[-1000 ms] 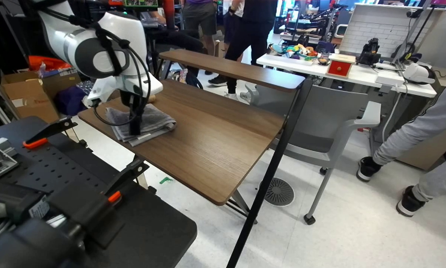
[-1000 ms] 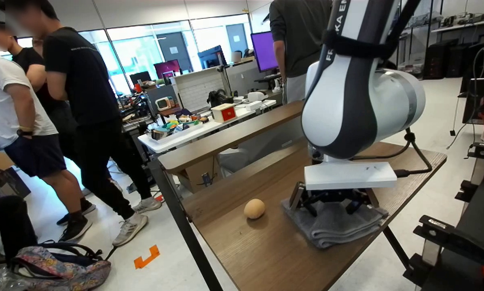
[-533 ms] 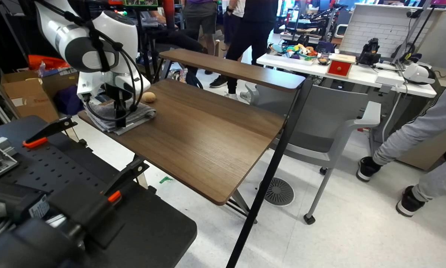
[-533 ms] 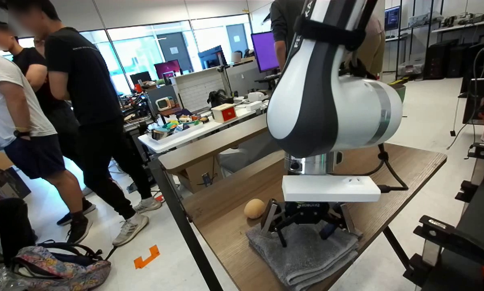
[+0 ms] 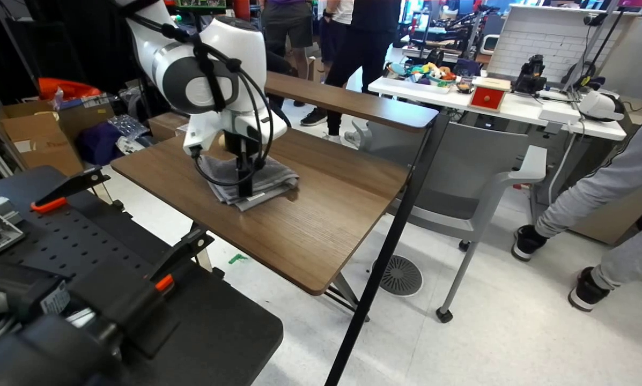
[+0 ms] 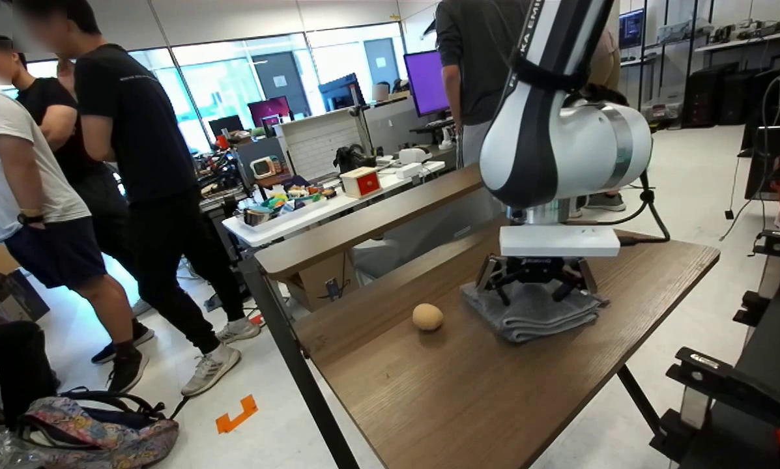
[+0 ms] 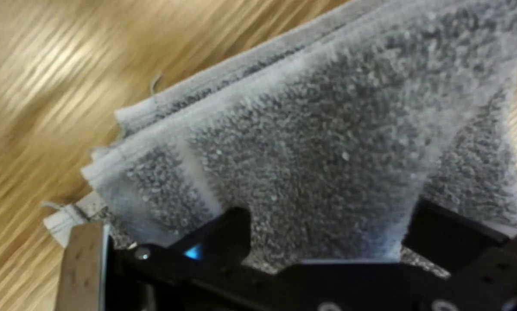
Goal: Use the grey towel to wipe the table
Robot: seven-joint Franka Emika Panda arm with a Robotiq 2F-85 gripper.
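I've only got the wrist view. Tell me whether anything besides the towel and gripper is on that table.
Observer: Yes, a tan ball-shaped thing sits on the table, apart from the towel.
Operator: Check whether the towel hangs over an edge.
Observer: It doesn't; in both exterior views it lies inside the table's edges.
Operator: Report anything fixed along the table's sides.
Observer: A long wooden shelf runs along one side, raised above the table.
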